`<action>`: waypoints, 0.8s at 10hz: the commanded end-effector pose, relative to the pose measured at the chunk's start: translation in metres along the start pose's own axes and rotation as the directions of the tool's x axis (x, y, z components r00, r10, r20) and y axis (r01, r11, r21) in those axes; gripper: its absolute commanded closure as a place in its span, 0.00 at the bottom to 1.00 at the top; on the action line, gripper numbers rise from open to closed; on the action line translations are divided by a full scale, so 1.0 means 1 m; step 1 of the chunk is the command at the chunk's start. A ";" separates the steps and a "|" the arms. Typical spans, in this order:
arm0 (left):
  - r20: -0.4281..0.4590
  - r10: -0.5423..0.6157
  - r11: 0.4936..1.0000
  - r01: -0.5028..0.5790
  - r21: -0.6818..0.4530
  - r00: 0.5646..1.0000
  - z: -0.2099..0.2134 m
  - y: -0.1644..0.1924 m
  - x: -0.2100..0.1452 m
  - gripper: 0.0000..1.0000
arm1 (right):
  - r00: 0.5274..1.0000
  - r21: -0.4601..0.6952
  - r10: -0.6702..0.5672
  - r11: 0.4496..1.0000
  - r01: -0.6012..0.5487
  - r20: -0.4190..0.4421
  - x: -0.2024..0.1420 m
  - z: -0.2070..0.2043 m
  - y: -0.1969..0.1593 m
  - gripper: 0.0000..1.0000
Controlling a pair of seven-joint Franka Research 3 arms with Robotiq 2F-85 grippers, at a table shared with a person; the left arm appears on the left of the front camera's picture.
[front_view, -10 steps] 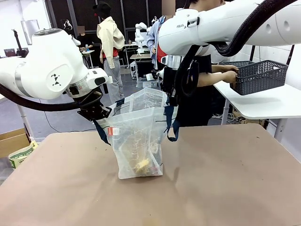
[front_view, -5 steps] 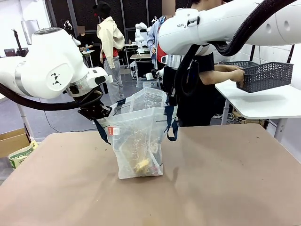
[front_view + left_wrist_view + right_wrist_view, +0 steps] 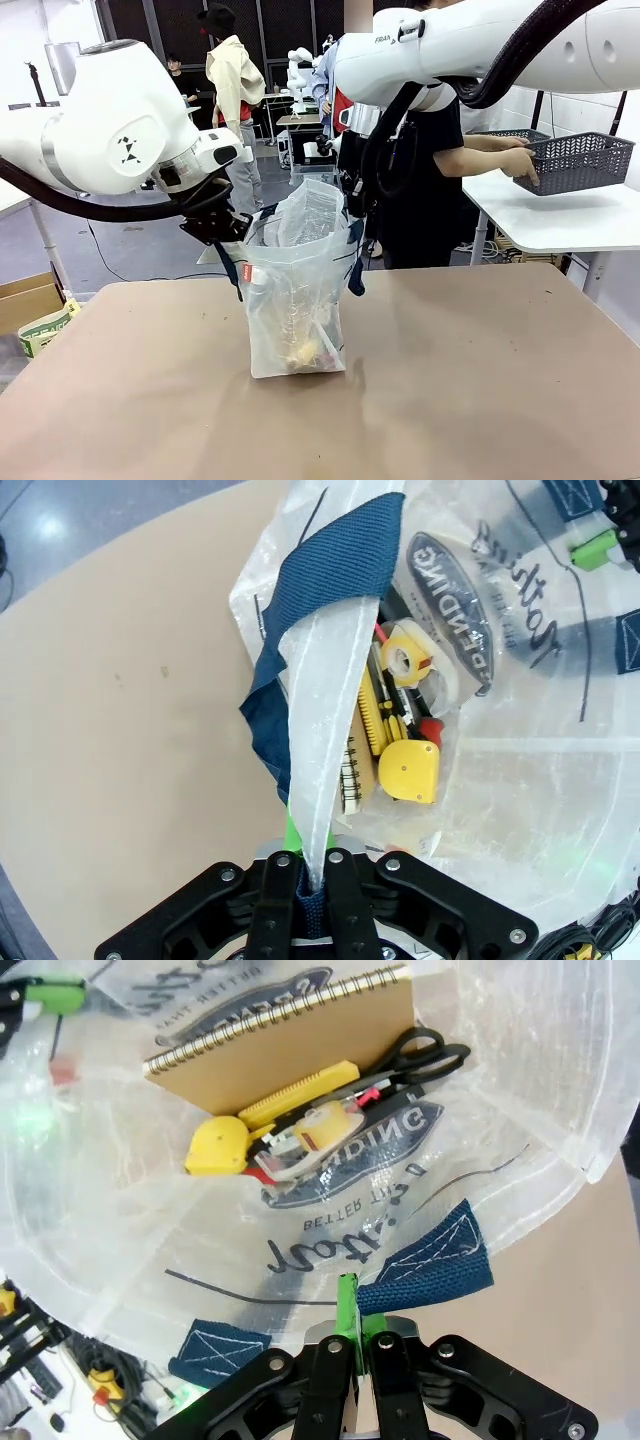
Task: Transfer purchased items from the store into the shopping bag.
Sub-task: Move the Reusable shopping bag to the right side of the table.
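Observation:
The shopping bag [image 3: 296, 300], translucent with navy straps, stands upright on the brown table [image 3: 470, 380], and its mouth is held apart between both arms. My left gripper [image 3: 228, 226] is shut on the bag's left strap [image 3: 330, 590] and rim. My right gripper [image 3: 352, 197] is shut on the right strap [image 3: 430, 1260]. Inside lie the purchased items: a spiral notebook [image 3: 290, 1050], black scissors [image 3: 428, 1053], a yellow tape measure [image 3: 408, 770] and a tape roll [image 3: 405, 656]. The store, a dark grey slotted basket [image 3: 585, 160], is held by the person's hand [image 3: 520, 160] at the far right.
The person stands behind the bag, turned towards a white side table [image 3: 560, 222] at the right. A cardboard box [image 3: 25, 298] sits on the floor at the left. Open tabletop lies in front of and to the right of the bag.
Both grippers have risen and drawn closer together, pulling the bag taller. The person has carried the basket farther right, over the side table.

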State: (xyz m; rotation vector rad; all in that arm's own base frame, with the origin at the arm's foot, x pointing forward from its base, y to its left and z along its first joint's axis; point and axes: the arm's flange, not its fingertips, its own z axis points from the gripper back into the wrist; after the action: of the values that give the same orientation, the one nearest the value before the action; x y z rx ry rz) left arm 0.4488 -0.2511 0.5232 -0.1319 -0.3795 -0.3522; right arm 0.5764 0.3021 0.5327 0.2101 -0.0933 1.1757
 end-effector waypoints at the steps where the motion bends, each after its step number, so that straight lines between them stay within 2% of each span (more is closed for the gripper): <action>1: 0.004 -0.012 0.999 0.012 -0.038 1.000 0.002 -0.004 0.009 1.00 | 0.999 0.022 -0.024 0.999 0.024 0.036 0.013 0.001 0.000 1.00; 4: 0.017 -0.013 0.997 0.014 -0.081 1.000 0.000 -0.018 0.016 1.00 | 0.992 0.075 -0.089 0.994 0.082 0.091 0.028 0.001 -0.001 1.00; 8: 0.046 -0.032 0.992 0.038 -0.118 0.998 -0.008 -0.032 0.025 1.00 | 0.970 0.124 -0.222 0.970 0.209 0.100 0.051 0.006 0.003 1.00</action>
State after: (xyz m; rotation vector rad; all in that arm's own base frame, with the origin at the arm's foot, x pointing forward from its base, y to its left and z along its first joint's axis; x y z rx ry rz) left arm 0.4550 -0.2904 0.5253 -0.2009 -0.3818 -0.3866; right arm 0.5878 0.3394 0.5409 0.3481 -0.1075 0.9885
